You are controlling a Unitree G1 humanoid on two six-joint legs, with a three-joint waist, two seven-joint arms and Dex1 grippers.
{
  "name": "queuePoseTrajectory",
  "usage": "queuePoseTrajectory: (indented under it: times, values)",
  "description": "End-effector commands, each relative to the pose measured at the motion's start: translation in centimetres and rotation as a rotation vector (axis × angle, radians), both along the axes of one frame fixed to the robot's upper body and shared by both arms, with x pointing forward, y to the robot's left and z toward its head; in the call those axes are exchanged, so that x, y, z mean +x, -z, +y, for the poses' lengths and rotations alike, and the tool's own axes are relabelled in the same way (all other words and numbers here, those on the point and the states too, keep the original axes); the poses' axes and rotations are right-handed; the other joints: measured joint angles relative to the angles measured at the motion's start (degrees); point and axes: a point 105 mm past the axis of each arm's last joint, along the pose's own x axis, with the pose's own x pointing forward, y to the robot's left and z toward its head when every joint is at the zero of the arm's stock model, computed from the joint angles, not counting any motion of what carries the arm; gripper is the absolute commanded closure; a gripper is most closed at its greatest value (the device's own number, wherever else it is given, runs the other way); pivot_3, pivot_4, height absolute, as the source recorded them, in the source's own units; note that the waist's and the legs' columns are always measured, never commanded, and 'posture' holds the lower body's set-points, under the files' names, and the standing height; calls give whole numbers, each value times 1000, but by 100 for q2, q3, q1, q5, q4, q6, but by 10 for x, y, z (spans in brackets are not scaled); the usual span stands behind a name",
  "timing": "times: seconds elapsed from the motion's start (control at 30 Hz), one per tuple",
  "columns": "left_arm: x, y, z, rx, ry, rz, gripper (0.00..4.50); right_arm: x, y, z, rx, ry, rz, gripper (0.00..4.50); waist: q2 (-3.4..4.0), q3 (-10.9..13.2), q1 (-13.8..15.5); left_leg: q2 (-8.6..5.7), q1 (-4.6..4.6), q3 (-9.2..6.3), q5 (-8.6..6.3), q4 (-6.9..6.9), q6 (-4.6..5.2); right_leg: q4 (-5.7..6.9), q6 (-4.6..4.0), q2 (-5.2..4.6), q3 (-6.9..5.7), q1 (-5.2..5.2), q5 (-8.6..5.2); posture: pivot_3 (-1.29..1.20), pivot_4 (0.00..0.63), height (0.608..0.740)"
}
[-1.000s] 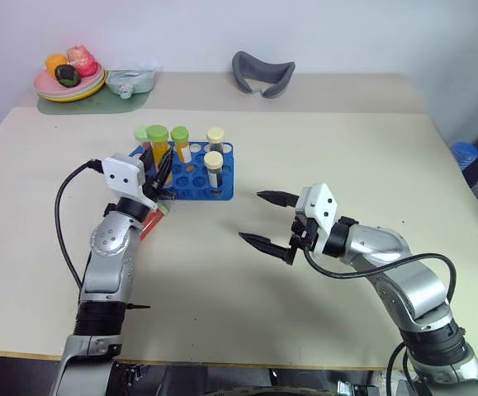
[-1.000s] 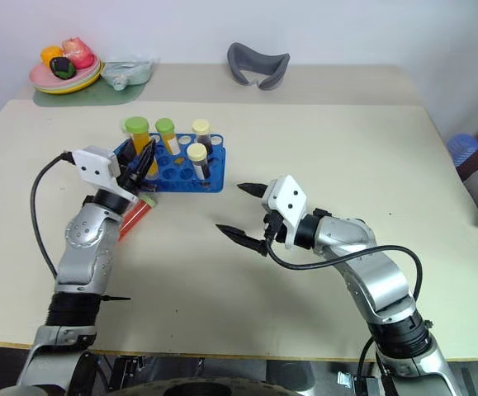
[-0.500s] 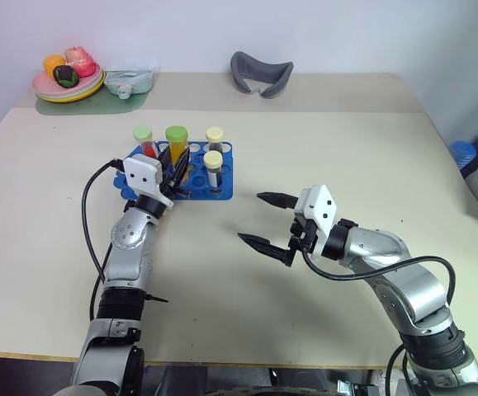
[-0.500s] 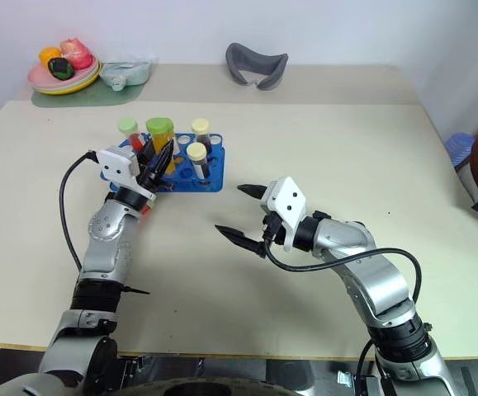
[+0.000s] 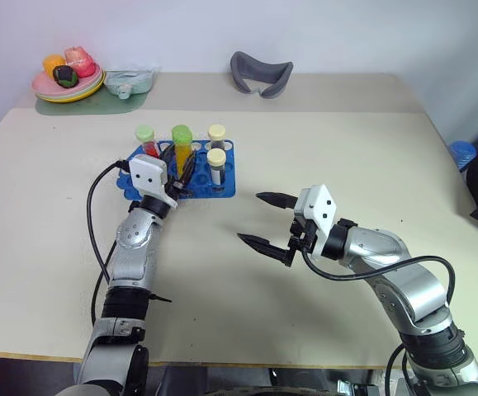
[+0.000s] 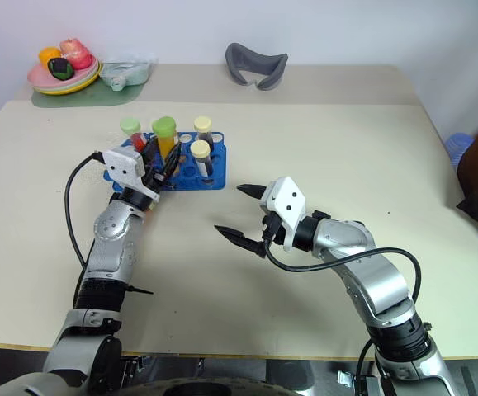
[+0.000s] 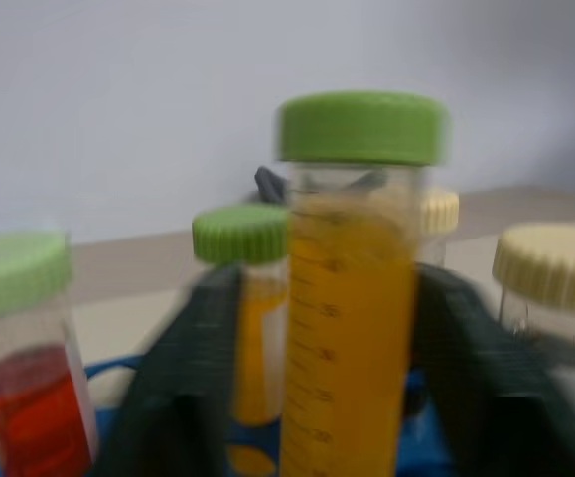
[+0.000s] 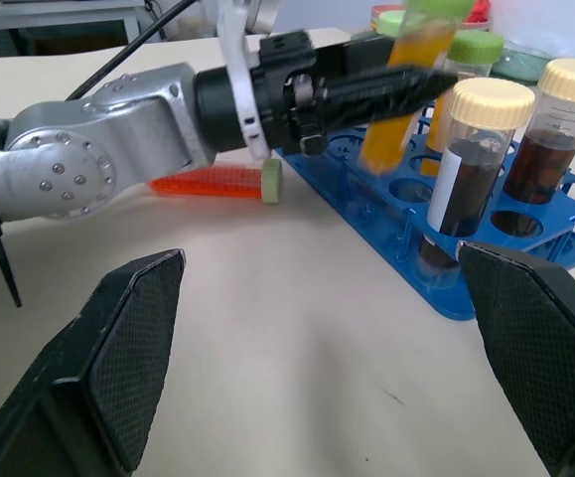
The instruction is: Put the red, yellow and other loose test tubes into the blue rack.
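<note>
The left end effector [image 5: 178, 171] has shifted the yellow test tube [image 5: 182, 149] slightly at the blue rack [image 5: 224, 178] since a second ago, and its fingers now stand apart on either side of the tube, grip released. The tube stands in the rack, slightly tilted; seating is not yet complete. It is clear-walled with amber-yellow liquid and a green screw cap. The right end effector [image 5: 263, 219] hovers above the bench [image 5: 321, 140], spread and empty. A red tube [image 8: 213, 182] lies loose beside the rack.
</note>
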Motion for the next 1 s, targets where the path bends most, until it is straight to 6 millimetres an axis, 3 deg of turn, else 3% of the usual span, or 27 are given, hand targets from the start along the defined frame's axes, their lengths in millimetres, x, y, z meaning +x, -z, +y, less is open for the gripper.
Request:
queuePoseTrajectory:
  times: [0.03, 0.27, 0.53, 0.73, 0.83, 1.0]
  values:
    - [-5, -14, 1, 15, -12, -67, 57, -4, -11, 4, 21, -22, -46, 0, 0, 0, 5, 0, 0, 0, 0, 0, 0, 0, 0, 0, 0, 0, 0, 0, 150, 740]
    - [-15, -25, 22, -13, -59, -70, 57, -4, -11, 5, 20, -19, -52, 0, 0, 0, -17, 0, 0, 0, 0, 0, 0, 1, 0, 0, 0, -1, 0, 0, 150, 740]
    - [-66, -52, 53, 112, -12, 50, 57, -3, -12, -13, -30, 5, -61, 0, 2, 1, -14, 3, 0, -1, 0, -2, 0, 4, 0, 0, 1, -1, 0, 0, 150, 740]
    - [-81, -44, 74, 261, -11, 467, 57, -7, -10, -25, -114, -82, -49, 0, -2, 4, -13, 3, 2, -4, -1, -1, 2, 3, -1, 0, -2, 2, -1, 0, 150, 740]
    - [-87, -19, 75, 347, -5, 801, 57, -4, -9, -27, -132, -103, -52, 0, -1, 7, -21, 3, 3, -5, -1, -3, 2, 3, -1, 2, 0, 2, -2, 0, 150, 740]
    - [-79, -23, 63, 364, 30, 962, 57, -3, -10, -19, -121, -133, -57, 0, -11, 14, -22, 2, 2, -5, -1, -3, 2, 3, 0, 3, -2, 1, -2, 0, 150, 740]
